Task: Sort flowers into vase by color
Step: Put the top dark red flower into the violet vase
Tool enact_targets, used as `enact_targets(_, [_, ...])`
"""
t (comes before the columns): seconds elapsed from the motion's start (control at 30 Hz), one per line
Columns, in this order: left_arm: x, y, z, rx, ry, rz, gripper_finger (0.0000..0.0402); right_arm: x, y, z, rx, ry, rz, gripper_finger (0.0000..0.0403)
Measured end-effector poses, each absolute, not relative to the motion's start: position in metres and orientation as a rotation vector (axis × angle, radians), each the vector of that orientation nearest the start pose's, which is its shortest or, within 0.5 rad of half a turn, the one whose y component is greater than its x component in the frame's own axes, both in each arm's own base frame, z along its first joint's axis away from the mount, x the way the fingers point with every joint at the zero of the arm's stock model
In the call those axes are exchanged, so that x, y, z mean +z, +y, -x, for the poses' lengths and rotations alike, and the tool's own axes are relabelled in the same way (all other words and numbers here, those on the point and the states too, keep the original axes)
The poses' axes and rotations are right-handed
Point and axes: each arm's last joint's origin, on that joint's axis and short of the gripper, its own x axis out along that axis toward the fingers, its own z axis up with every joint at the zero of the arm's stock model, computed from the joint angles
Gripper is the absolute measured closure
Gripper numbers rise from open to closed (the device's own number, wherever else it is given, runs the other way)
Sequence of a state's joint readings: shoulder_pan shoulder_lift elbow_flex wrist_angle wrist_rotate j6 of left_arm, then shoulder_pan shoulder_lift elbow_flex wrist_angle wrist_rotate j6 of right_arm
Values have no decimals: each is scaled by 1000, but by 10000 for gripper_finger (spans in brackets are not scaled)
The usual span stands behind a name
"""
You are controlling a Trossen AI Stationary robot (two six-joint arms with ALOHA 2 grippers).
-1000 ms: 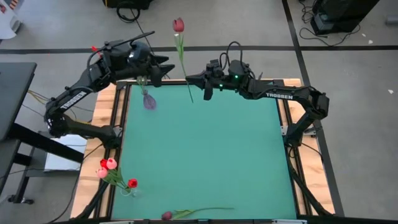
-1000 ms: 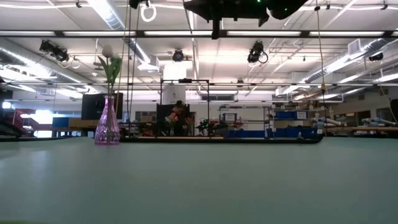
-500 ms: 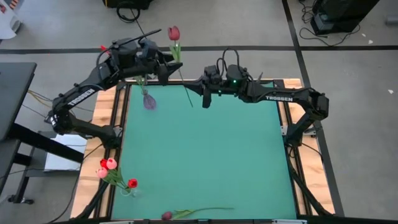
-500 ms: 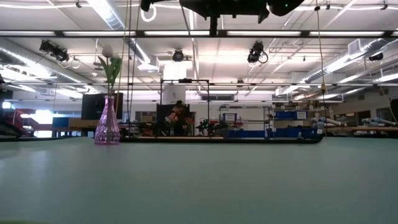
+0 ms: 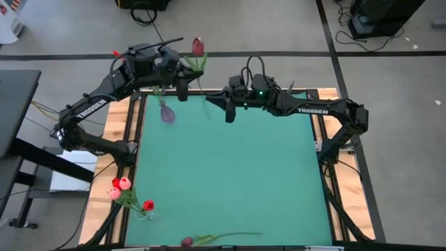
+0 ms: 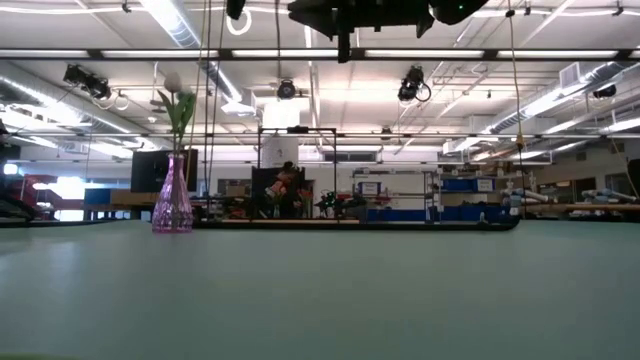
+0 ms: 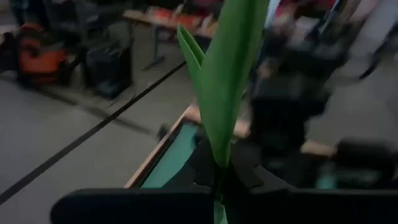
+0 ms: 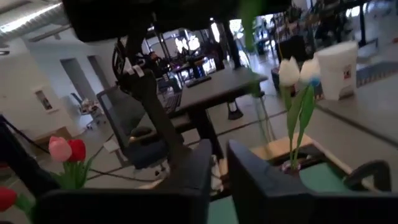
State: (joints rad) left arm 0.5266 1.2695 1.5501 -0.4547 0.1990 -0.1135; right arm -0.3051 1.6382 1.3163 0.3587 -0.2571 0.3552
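A dark red tulip hangs high over the table's far edge, with my left gripper shut on its green part; in the left wrist view a long leaf rises out of the fingers. Just right of the stem, my right gripper points level toward the table's left. Its fingers stand a narrow gap apart with nothing between them. A purple vase stands on its base on the green mat at the far left. It holds white tulips. My left gripper pinches the tulip between its two fingers at the foot of the long leaf, below the head. It comes at the stem nearly level from the table's left and lies across it. The flower is lifted clear of the table, roughly upright, head toward the far side.
A second vase with pink and red tulips stands at the near left, with one more red head beside it. A dark-headed tulip lies along the near edge. The middle and right of the green mat are bare.
My left gripper has gone a little toward the right, to the tulip's stem, rolled somewhat, and shut on it. The tulip's head has come nearer the table's far edge and slightly left. My right gripper has stayed beside the stem.
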Motion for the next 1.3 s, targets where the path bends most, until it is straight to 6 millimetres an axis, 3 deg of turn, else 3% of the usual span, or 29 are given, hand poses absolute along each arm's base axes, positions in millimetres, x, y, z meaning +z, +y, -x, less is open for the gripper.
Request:
enact_targets(0.17, [460, 120, -201, 435, 270, 133, 393, 341, -118, -366, -81, 43, -418, 277])
enact_targets(0.3, [465, 118, -176, 535, 277, 116, 393, 334, -123, -364, -109, 104, -454, 247])
enact_targets(0.47, [465, 117, -148, 629, 279, 70, 393, 333, -124, -363, -110, 116, -458, 245])
enact_targets(0.73, [424, 116, -116, 750, 269, 37, 393, 333, -124, -363, -109, 114, -434, 249])
enact_targets(0.9, [411, 108, -100, 792, 202, -19, 393, 333, -124, -363, -117, 111, -422, 250])
enact_targets(1.3, [401, 110, -85, 872, 247, -41, 393, 333, -124, -363, -119, 112, -404, 250])
